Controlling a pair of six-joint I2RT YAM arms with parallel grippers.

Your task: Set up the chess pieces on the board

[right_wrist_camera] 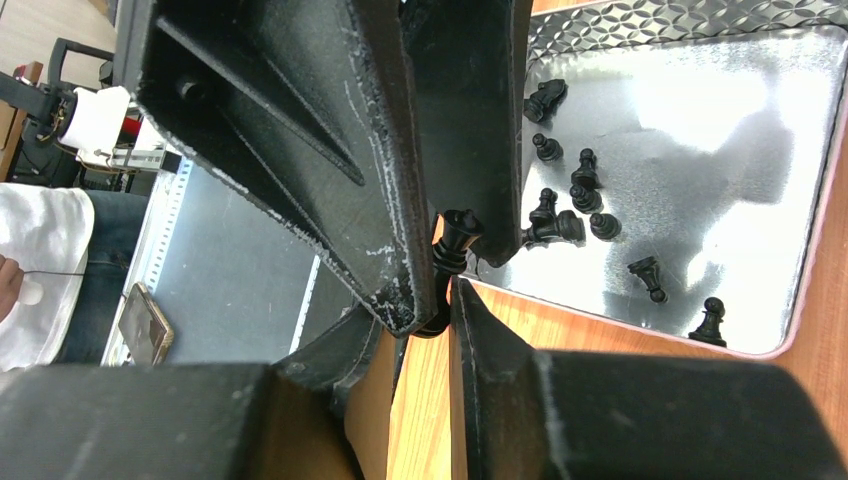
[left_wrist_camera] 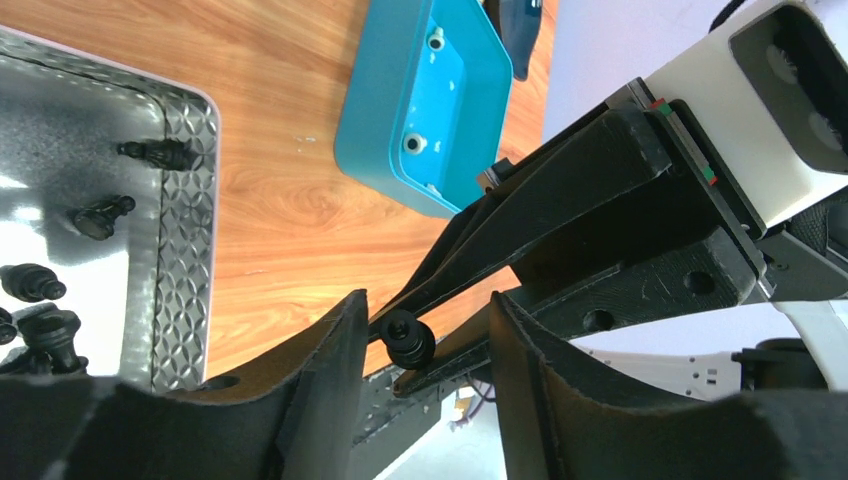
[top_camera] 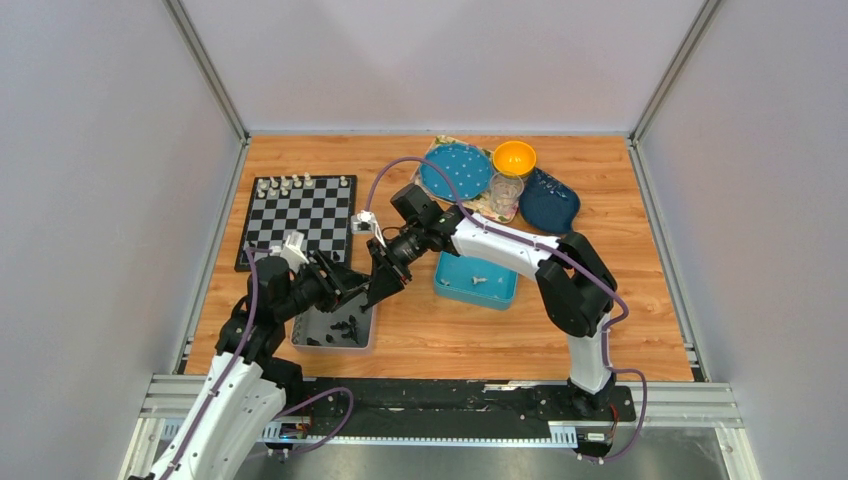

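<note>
**Black chess piece** (left_wrist_camera: 405, 337): held in mid-air just beside the silver tray (left_wrist_camera: 185, 240), near the board (top_camera: 300, 215) but not on it. The right gripper (right_wrist_camera: 441, 312) is pinched on it. The left gripper (left_wrist_camera: 425, 305) straddles it, fingers apart. Probable step: arm-to-arm handover. Next move: the left fingers close squarely on the piece before the right lets go.

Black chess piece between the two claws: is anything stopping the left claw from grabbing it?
Nothing visible does. The small black chess piece, pinched at the tips of the right gripper, sits in the gap between the fingers of the open left gripper.
</note>
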